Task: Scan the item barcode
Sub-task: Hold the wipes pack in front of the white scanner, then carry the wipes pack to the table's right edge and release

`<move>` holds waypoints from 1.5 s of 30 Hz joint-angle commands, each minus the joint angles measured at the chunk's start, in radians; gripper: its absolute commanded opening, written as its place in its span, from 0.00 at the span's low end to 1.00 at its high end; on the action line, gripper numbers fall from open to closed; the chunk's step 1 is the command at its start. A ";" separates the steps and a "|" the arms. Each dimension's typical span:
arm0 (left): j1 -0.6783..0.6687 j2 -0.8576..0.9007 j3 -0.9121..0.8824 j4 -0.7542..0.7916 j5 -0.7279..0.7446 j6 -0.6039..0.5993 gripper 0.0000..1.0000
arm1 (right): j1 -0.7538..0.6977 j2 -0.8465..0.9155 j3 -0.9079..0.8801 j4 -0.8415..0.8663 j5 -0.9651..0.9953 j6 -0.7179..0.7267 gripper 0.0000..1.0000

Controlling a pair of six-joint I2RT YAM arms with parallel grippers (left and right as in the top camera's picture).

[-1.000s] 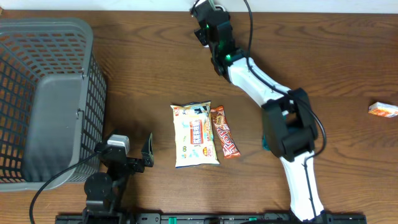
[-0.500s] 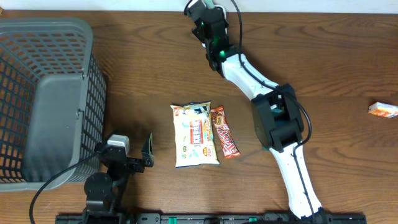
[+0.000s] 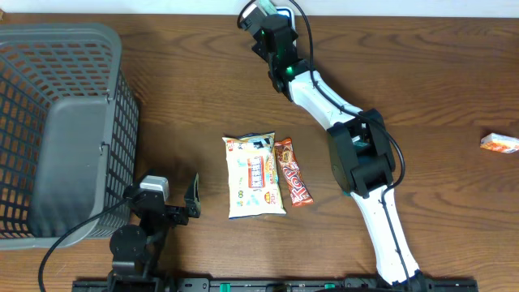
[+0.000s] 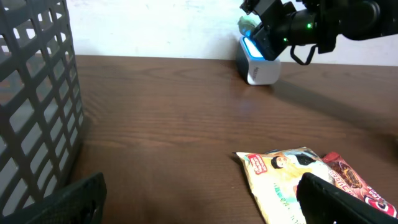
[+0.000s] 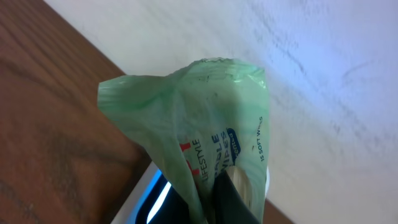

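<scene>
My right gripper (image 5: 214,198) is shut on a pale green pack of wipes (image 5: 205,118), one dark finger (image 5: 235,199) pressed against its face. The pack hangs just above a white scanner (image 4: 258,61) with a lit blue window (image 5: 159,194) at the table's far edge. From overhead the right gripper (image 3: 261,23) sits at the top centre. In the left wrist view the pack (image 4: 247,25) shows above the scanner. My left gripper (image 3: 174,193) rests open near the front left, with nothing between its fingers (image 4: 339,199).
A yellow snack bag (image 3: 255,177) and a brown chocolate bar (image 3: 293,172) lie side by side mid-table. A grey mesh basket (image 3: 61,122) fills the left side. A small orange box (image 3: 499,143) lies at the far right.
The right arm has come down a little with the pack. The left arm has not moved.
</scene>
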State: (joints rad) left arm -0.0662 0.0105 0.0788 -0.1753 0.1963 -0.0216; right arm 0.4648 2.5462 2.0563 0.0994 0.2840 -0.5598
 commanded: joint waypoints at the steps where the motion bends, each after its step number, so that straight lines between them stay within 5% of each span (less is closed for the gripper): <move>1: 0.004 -0.005 -0.016 -0.024 -0.002 0.013 0.98 | -0.007 0.066 0.023 0.058 -0.025 -0.075 0.01; 12: 0.004 -0.005 -0.016 -0.024 -0.002 0.013 0.98 | -0.008 0.105 0.023 0.149 -0.023 -0.150 0.01; 18: 0.004 -0.005 -0.016 -0.024 -0.002 0.013 0.98 | -0.003 0.046 0.024 0.082 0.068 0.051 0.01; 28: 0.004 -0.005 -0.016 -0.024 -0.002 0.013 0.98 | -0.043 -0.345 0.024 -0.616 -0.224 0.367 0.01; 38: 0.004 -0.005 -0.016 -0.024 -0.002 0.013 0.98 | -0.311 -0.501 0.024 -1.180 -1.123 0.431 0.01; 45: 0.004 -0.005 -0.016 -0.024 -0.002 0.013 0.98 | -0.476 -0.499 0.024 -1.431 -1.065 0.335 0.01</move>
State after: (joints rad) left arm -0.0662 0.0105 0.0788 -0.1753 0.1959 -0.0216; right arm 0.0444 2.0472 2.0796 -1.2854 -0.7399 -0.1772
